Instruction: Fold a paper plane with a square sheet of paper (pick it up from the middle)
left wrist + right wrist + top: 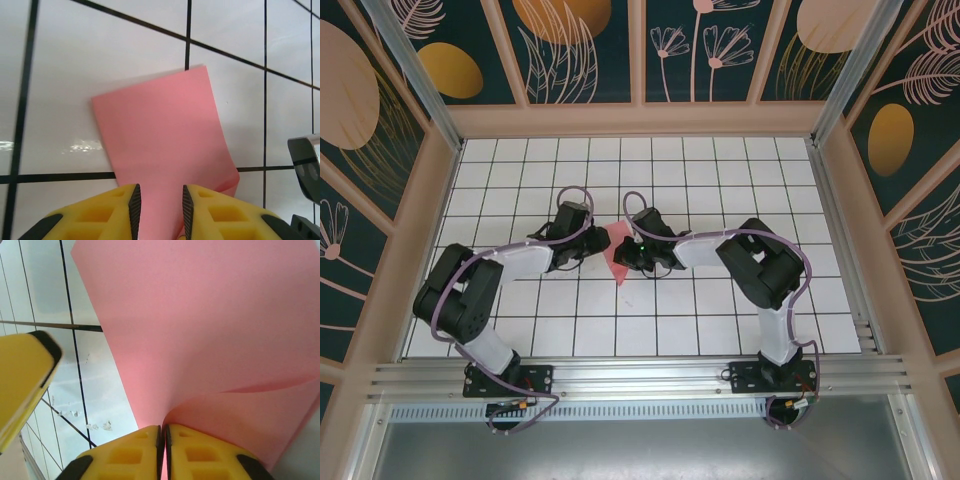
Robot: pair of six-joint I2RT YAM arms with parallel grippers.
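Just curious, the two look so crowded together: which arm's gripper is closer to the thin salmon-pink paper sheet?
Right. The right gripper pinches the thin salmon-pink paper sheet in nearly closed jaws; the left gripper is above the sheet, jaws apart.

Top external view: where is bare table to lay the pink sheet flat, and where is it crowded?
Free: the far tile rows of the table, along the back wall; also the near strip between the left arm's base and the right arm's base. Crowded: the centre, where the left gripper and right gripper meet at the pink paper sheet.
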